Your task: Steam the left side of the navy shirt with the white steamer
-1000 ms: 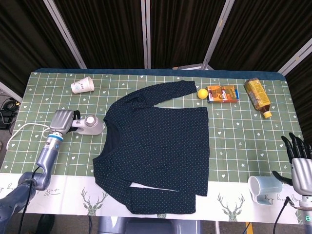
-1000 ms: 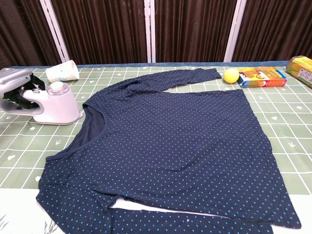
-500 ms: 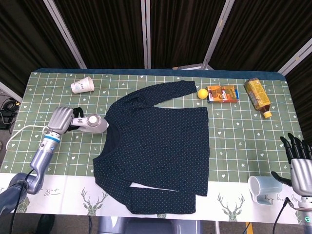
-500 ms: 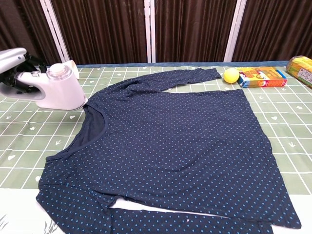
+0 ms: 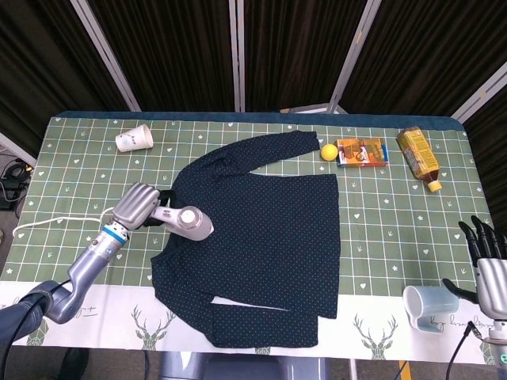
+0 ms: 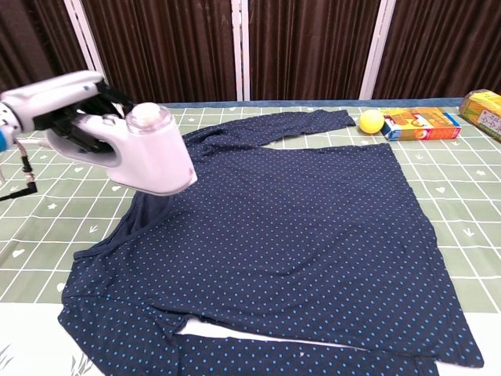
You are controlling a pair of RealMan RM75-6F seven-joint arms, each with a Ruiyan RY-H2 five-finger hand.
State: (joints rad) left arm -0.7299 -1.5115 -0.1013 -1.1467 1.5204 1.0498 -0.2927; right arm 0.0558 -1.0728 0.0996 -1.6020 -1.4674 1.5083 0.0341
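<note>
The navy dotted shirt (image 5: pixel 261 229) (image 6: pixel 297 235) lies flat in the middle of the table, its collar toward the left. My left hand (image 5: pixel 135 206) (image 6: pixel 59 106) grips the handle of the white steamer (image 5: pixel 184 221) (image 6: pixel 145 153), which hangs lifted above the shirt's collar edge. The steamer's head points right, over the fabric. Its white cord (image 5: pixel 55 222) trails off to the left. My right hand (image 5: pixel 487 265) stays at the table's right front corner, fingers spread and holding nothing.
A paper cup (image 5: pixel 133 139) lies on its side at the back left. A yellow ball (image 5: pixel 328 152), an orange box (image 5: pixel 361 151) and a juice carton (image 5: pixel 418 157) sit at the back right. A translucent cup (image 5: pixel 426 307) lies on its side beside my right hand.
My left hand has lifted the steamer off the table and carried it rightward, from beside the shirt to above the collar. The right hand has stayed put.
</note>
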